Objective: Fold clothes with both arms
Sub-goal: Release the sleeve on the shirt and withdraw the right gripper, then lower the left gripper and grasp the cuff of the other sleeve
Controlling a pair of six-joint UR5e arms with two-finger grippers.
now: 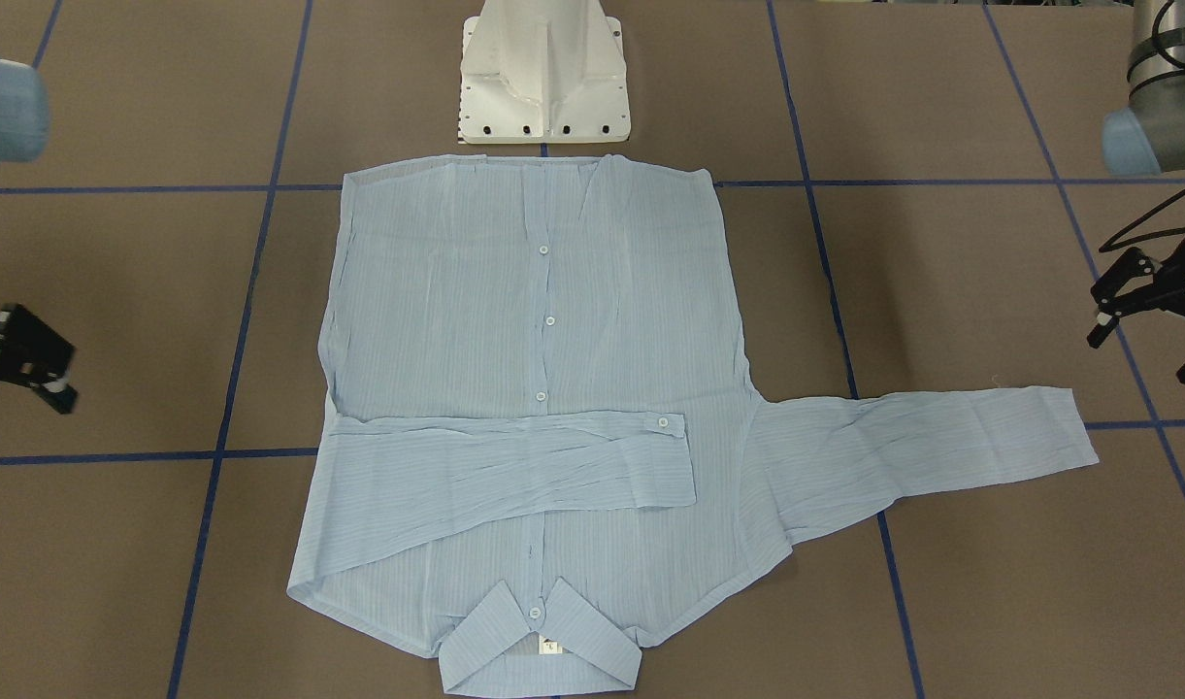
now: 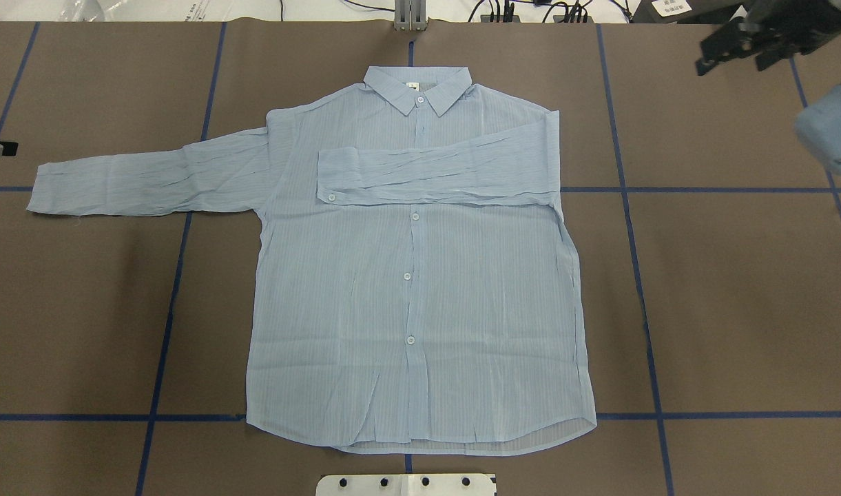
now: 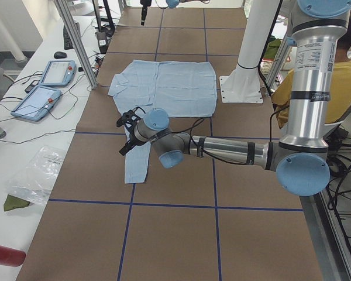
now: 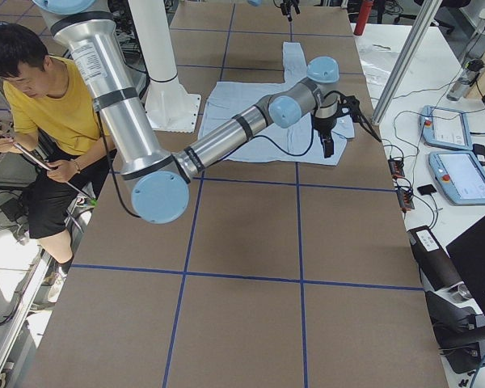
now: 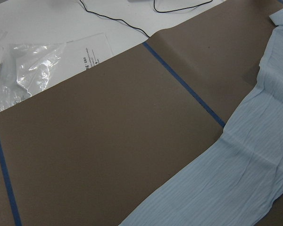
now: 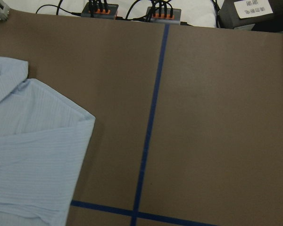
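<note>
- My left pincer point(image 1: 1142, 348) is spread wide and holds nothing; it hangs above the desk point(image 2: 737, 310), clear of the cloth.
- It sits near the cuff end of the outstretched sleeve point(image 2: 144, 180), not touching it. My left wrist camera looks down on that sleeve and on bare brown surface.
- My right pincer point(image 2: 731, 63) shows two prongs apart in the overhead view, so it is open, with nothing in it. It is off at the far right corner, well apart from the shirt point(image 2: 420, 289).
- My right wrist camera catches only the shirt's shoulder corner and the collar edge.
- The shirt lies flat in the middle of the desk, front up and buttoned. Its collar point(image 2: 418, 86) is at the far side, its hem near the white pedestal base point(image 1: 543, 78).
- The sleeve on my right side is folded across the chest; its cuff point(image 2: 334, 176) ends well past the button line.
- The other sleeve lies straight out to my left, flat and wrinkled.
- Blue tape lines point(image 2: 634, 207) grid the desk.
- A clear plastic bag point(image 5: 33, 70) lies beyond the desk edge on my left.
- Two handheld control tablets point(image 3: 44, 88) are on the white side table.
- A seated person in a yellow top point(image 4: 56, 105) is behind my base.
</note>
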